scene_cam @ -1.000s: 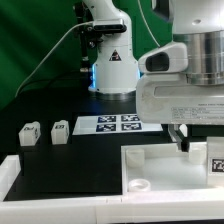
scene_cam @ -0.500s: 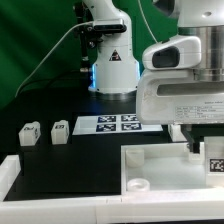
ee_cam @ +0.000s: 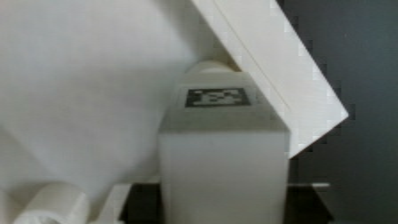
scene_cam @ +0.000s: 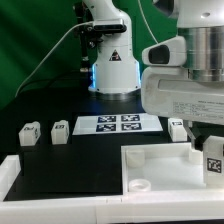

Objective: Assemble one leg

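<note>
In the wrist view a white leg (ee_cam: 222, 140) with a black-and-white tag on its face stands between my gripper's (ee_cam: 222, 205) two dark fingers (ee_cam: 146, 200), which are closed against its sides. Behind it lies the large white slab (ee_cam: 89, 90). In the exterior view my gripper (scene_cam: 211, 148) holds this leg (scene_cam: 214, 161) over the slab's (scene_cam: 165, 162) right part. Three more legs lie on the black table: two at the left (scene_cam: 29, 133) (scene_cam: 60, 130) and one (scene_cam: 177, 128) just behind the slab.
The marker board (scene_cam: 118, 123) lies flat at the table's middle. The arm's base (scene_cam: 110, 60) stands behind it. A round socket (scene_cam: 137, 185) shows at the slab's near left corner. A white rail (scene_cam: 60, 210) runs along the front.
My gripper has closed on the leg over the slab's right part. The legs on the table have not moved.
</note>
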### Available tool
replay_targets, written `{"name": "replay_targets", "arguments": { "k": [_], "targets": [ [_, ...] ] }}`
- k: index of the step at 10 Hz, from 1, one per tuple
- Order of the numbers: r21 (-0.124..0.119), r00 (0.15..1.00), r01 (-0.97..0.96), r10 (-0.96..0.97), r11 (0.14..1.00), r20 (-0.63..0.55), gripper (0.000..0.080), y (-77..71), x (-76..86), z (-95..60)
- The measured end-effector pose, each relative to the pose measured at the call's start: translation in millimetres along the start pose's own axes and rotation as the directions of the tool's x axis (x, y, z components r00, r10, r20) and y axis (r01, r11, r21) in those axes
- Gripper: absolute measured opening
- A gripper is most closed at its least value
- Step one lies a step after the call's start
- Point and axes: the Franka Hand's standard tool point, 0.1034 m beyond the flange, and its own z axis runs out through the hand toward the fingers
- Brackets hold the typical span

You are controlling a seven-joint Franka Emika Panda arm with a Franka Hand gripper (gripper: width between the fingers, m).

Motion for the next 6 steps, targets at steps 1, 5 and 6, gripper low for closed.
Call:
{"name": "replay_targets", "arguments": {
  "k": [1,5,6],
  "targets": [
    [0.004,0.995,-0.100,0.100,0.995,0.011,0.0289,0.9,0.1,0.2],
    [0.001,0.790,-0.612,0.611,0.791,0.045,0.0290,3.3,-4.5,0.3],
    [0.011,0.712,-0.701,0.700,0.713,0.053,0.0290,4.4,-5.9,0.6]
  ]
}}
